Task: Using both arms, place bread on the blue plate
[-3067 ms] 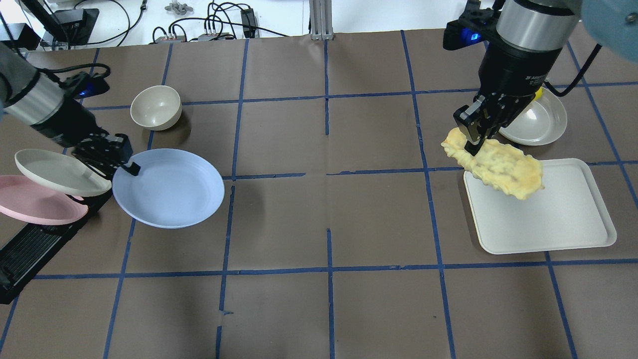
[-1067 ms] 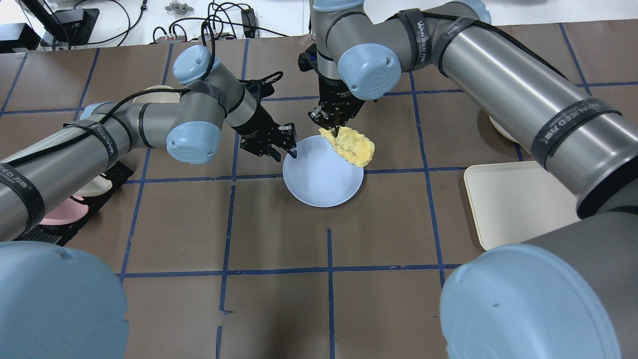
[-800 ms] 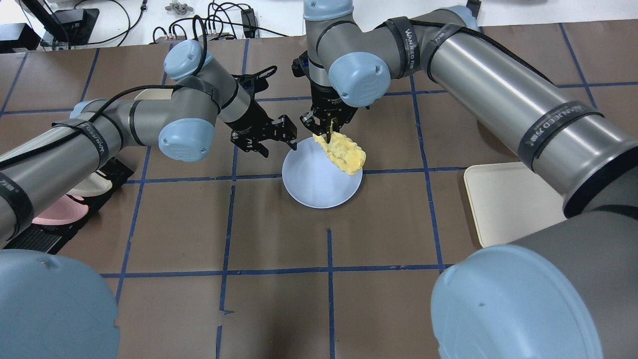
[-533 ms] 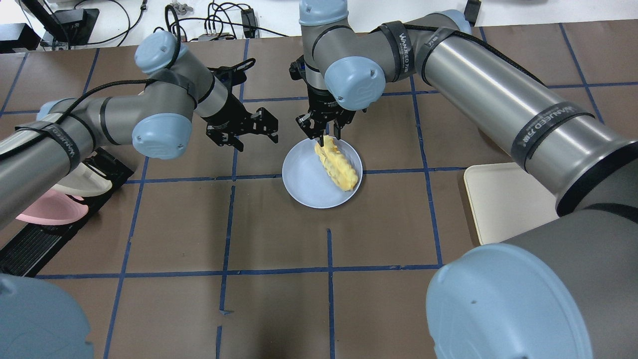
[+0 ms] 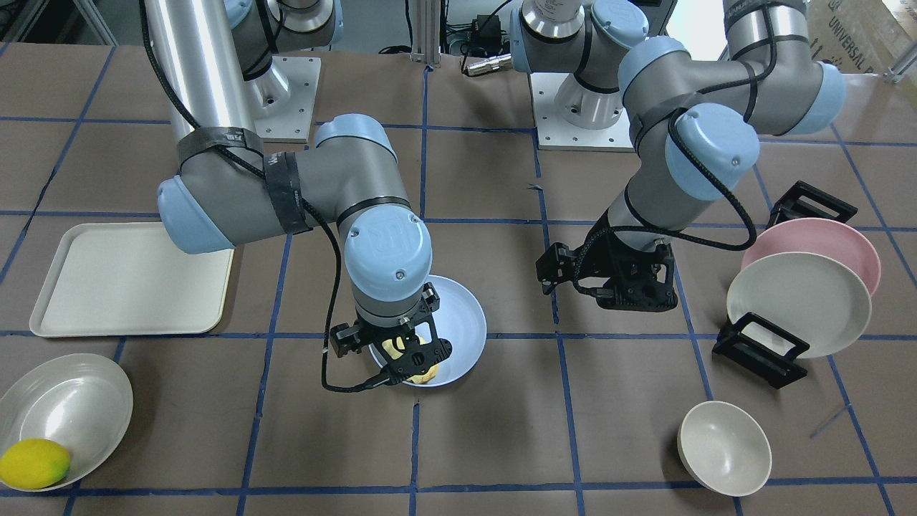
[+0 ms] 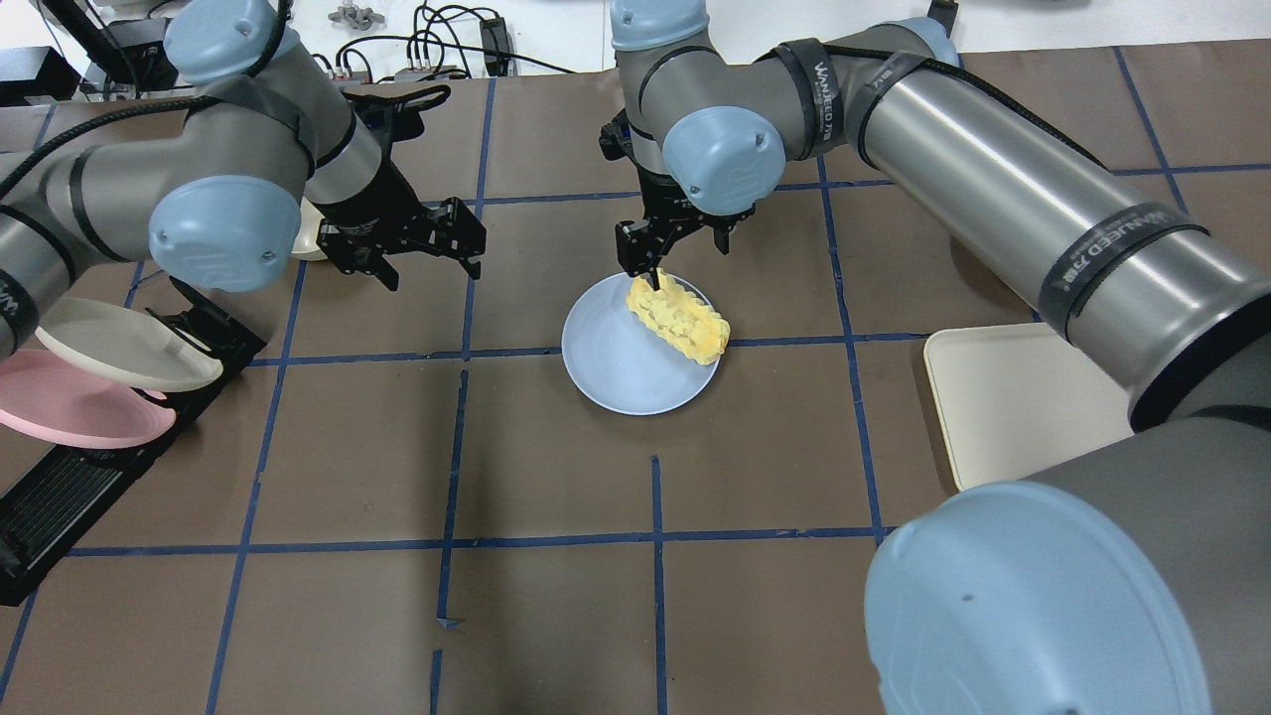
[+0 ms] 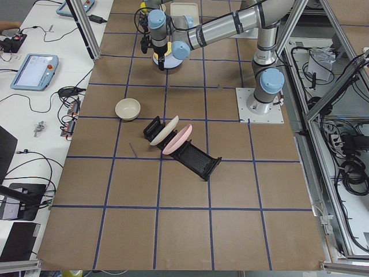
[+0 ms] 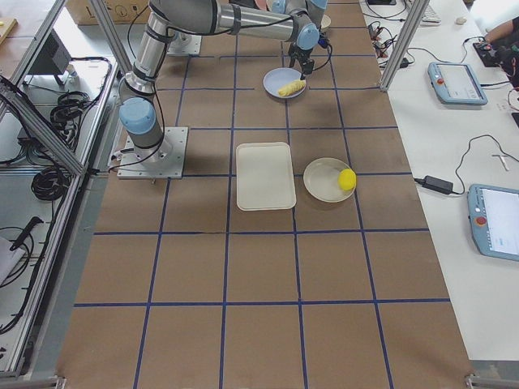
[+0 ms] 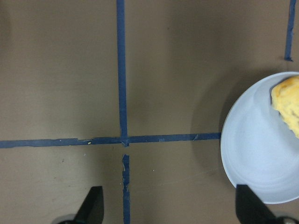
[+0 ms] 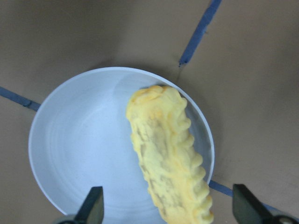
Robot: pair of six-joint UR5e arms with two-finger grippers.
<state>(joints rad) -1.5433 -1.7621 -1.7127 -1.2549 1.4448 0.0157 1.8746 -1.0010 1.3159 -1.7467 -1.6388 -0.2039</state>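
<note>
Half a second earlier the right gripper (image 6: 683,253) was down at the bread (image 6: 680,320). It had since lifted off: its fingers (image 10: 91,207) stood wide apart with nothing between them, just above the bread's far end. The bread lay flat in the blue plate (image 6: 616,367), along the plate's right side. Its far end was inside the rim and its near end was at the right rim, perhaps slightly over it. We judged the placement done.

The left gripper (image 6: 432,273) had pulled back to the left and was well apart from the plate. Its fingers (image 9: 93,207) were also spread wide and empty. The plate sat flat on the desk (image 6: 556,616), near the middle.

Around it:
- A tray (image 6: 1013,397) sat at the right.
- A cream plate (image 6: 119,343) and a pink plate (image 6: 70,412) leaned in a black rack (image 6: 60,497) at the left.
- A bowl (image 5: 723,448) stood on the far left, mostly hidden behind the left arm in the overhead view.
- A lemon (image 5: 32,464) lay in a white plate (image 5: 71,401) on the far right.

None of these stood near the bread. The one risk we saw was the right gripper's fingers brushing the bread on withdrawal, so a move straight up seemed safest.
</note>
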